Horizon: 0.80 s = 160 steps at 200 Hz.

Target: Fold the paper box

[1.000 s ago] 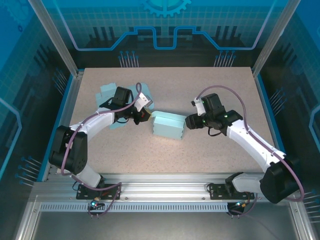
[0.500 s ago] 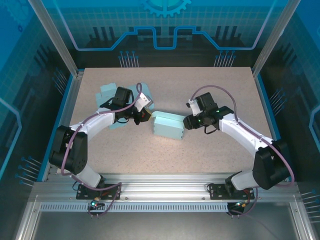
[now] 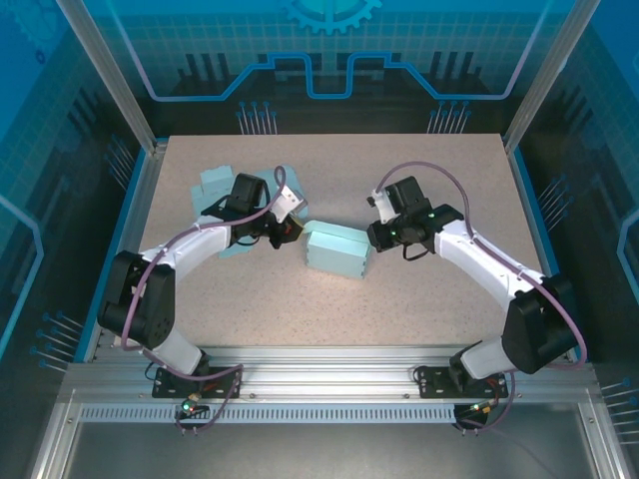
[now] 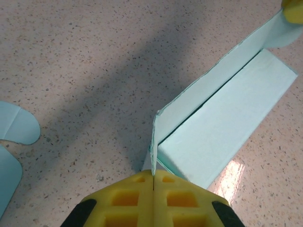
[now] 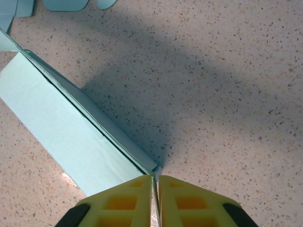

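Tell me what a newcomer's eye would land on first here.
The pale green paper box at mid-table, held at both ends. The left gripper is shut on a thin edge at its left end, and the right gripper is closed on the edge at the opposite end. More pale green card pieces lie towards the far left of the table.
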Tool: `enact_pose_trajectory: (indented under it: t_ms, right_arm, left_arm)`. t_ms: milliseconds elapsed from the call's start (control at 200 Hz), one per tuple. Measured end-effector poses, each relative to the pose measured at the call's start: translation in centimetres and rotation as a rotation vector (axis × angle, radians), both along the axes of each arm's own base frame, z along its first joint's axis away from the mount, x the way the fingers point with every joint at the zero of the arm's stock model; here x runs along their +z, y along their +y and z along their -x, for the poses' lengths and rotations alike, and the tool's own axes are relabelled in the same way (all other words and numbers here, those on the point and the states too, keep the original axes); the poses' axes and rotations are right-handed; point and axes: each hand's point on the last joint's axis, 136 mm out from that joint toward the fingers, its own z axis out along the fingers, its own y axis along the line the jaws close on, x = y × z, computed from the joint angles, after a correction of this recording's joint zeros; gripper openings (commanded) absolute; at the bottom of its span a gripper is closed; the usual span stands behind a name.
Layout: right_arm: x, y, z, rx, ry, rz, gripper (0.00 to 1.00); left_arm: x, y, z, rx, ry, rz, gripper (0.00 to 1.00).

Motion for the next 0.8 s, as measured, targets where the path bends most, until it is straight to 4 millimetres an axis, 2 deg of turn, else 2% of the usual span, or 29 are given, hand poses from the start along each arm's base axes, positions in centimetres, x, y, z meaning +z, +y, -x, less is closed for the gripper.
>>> enact_pose_trajectory:
  t_ms: [175, 355, 550, 800]
  right_arm:
    - [-0.3, 0.0, -0.2, -0.057, 0.023, 0.011, 0.1]
    - [-0.3, 0.1, -0.3, -0.121, 0.015, 0.069, 0.09]
    - [0.3, -0.2, -0.8, -0.19, -0.036, 0.141, 0.08]
    - [1.1, -0.1, -1.3, -0.25, -0.097, 0.165, 0.08]
  left_arm:
    - [0.4, -0.3, 0.3, 0.066, -0.047, -0.019, 0.0]
    - [0.5, -1.0, 1.4, 0.144, -0.113, -0.055, 0.0]
    - [-0.3, -1.7, 2.4, 0.222, -0.163, -0.088, 0.0]
    - [0.3, -2.0, 2.9, 0.307, -0.228, -0.078, 0.0]
